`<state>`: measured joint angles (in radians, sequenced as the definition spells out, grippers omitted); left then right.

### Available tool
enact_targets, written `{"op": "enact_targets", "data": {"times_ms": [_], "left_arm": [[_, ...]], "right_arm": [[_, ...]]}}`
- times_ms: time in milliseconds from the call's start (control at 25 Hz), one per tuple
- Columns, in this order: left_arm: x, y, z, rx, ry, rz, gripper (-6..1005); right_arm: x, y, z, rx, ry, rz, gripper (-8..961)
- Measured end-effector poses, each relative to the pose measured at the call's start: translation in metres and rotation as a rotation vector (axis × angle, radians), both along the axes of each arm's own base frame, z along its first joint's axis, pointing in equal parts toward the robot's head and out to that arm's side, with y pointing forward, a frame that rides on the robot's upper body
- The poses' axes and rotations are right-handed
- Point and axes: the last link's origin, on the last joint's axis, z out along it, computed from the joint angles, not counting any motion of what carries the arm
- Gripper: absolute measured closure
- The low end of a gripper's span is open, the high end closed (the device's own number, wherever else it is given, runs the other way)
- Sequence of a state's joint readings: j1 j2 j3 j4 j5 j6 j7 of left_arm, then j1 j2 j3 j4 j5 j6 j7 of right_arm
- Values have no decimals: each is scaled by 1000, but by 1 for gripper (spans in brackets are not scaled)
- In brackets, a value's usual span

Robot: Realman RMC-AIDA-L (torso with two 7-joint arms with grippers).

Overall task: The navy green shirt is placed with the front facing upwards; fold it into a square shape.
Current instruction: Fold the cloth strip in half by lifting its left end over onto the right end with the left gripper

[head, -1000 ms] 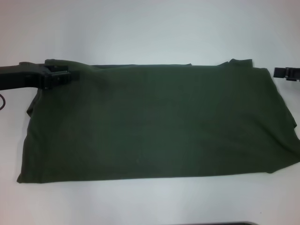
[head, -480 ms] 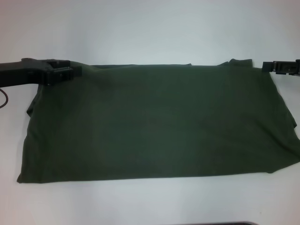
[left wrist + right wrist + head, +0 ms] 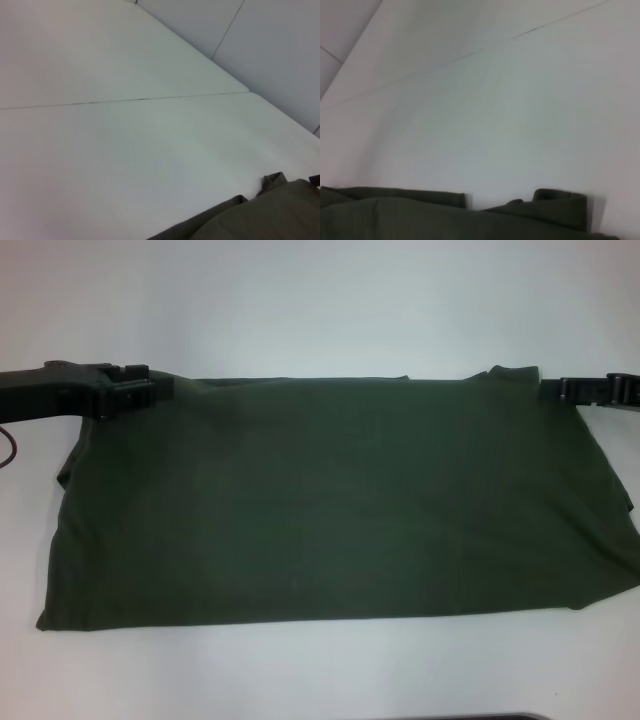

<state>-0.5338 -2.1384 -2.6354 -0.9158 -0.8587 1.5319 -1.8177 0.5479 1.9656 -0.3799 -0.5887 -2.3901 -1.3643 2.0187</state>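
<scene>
The navy green shirt point(image 3: 330, 500) lies flat on the white table as a wide, plain dark olive rectangle with no print showing. My left gripper point(image 3: 160, 388) sits at the shirt's far left corner, over the fabric edge. My right gripper point(image 3: 553, 388) reaches in from the right and meets the far right corner. A small lump of fabric sticks up at that corner. The left wrist view shows only the shirt's far edge point(image 3: 270, 210), and so does the right wrist view point(image 3: 420, 215).
The white table point(image 3: 320, 310) stretches beyond the shirt's far edge, with a thin seam line point(image 3: 125, 100) across it. A grey wall point(image 3: 260, 45) stands behind the table. The shirt's right side runs to the edge of the head view.
The right gripper has moved left from the picture's edge to the shirt's far right corner. The left gripper has shifted slightly up and right along the far left corner.
</scene>
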Motion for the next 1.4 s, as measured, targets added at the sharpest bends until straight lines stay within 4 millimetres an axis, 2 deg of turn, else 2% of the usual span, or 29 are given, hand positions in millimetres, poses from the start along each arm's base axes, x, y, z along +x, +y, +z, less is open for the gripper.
{"op": "enact_targets", "data": {"times_ms": [320, 840, 1160, 1400], "left_arm": [[-1, 1, 1, 7, 5, 2, 553], [0, 2, 1, 12, 2, 3, 555], [-6, 5, 1, 37, 12, 37, 555], [-15, 6, -8, 36, 22, 73, 552]], "right_arm": [[0, 1, -8, -2, -13, -5, 178], [4, -1, 5, 25, 4, -13, 177], [-13, 4, 8, 105, 101, 70, 178], [-16, 6, 6, 110, 116, 79, 177]]}}
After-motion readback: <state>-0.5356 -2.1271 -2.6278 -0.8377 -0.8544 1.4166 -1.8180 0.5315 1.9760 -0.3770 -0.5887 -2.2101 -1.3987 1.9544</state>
